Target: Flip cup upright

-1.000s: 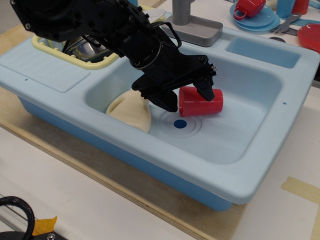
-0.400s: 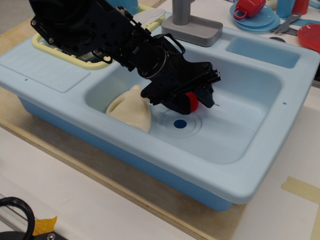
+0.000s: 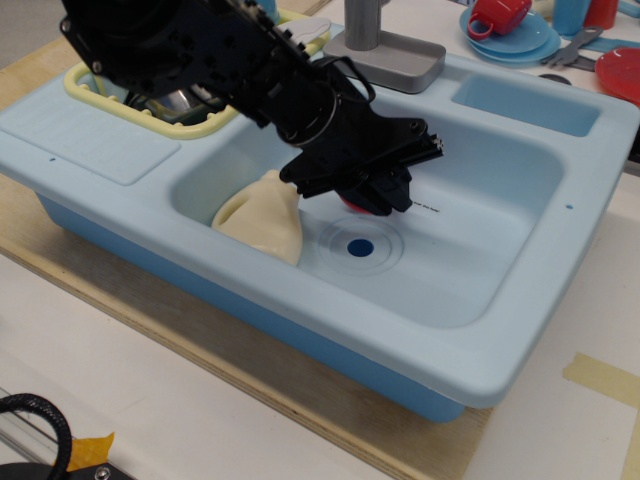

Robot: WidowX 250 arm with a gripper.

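a: going left to right, what's there?
b: a yellow rack [image 3: 85,92] at the sink's [image 3: 520,330] back left corner, a cream jug [image 3: 262,218] tipped against the basin's left wall, then the black arm reaching down into the middle.
a: and the cup?
b: the cup [image 3: 352,205] is almost hidden under the end effector [image 3: 375,195]; only a red sliver shows, just above the drain [image 3: 360,247]. the end effector looks pinched on it, and i'd guess it is still on the floor, gripped so it can be turned before being set down. i cannot tell which way its mouth faces.
a: further right?
b: bare basin floor, so there is room to stand it. behind the sink, a grey faucet [image 3: 382,45], and a red mug [image 3: 497,14] on a blue plate [image 3: 530,42].
a: the surface?
b: smooth light-blue plastic, on a pale counter [image 3: 120,390] with a wooden board under the sink.
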